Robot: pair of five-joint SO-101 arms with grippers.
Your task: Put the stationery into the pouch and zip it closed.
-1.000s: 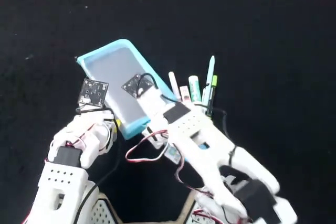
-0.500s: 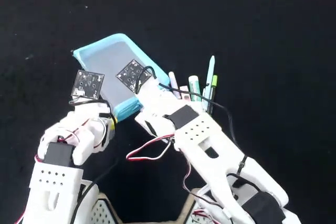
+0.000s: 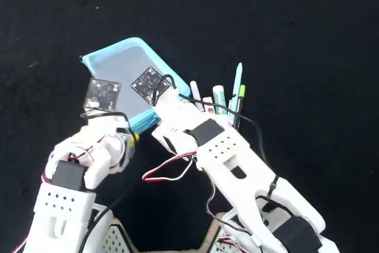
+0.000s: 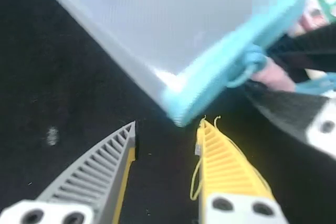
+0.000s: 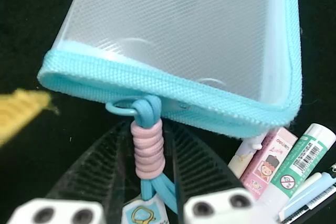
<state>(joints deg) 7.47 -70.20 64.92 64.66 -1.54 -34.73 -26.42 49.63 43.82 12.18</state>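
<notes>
With the left hand (image 4: 167, 126) spread apart just off the pouch (image 4: 173, 30), the right hand (image 5: 147, 136), clamped on the zipper pull (image 5: 145, 148), may drag the unheld pouch along.

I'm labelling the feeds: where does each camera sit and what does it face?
High view: fixed above, looking down at the table; both arms show.
Left wrist view: on the left arm, facing the pouch corner; open jaws show.
Right wrist view: on the right arm, facing the zip pull between its jaws.
All share the pouch.
</notes>
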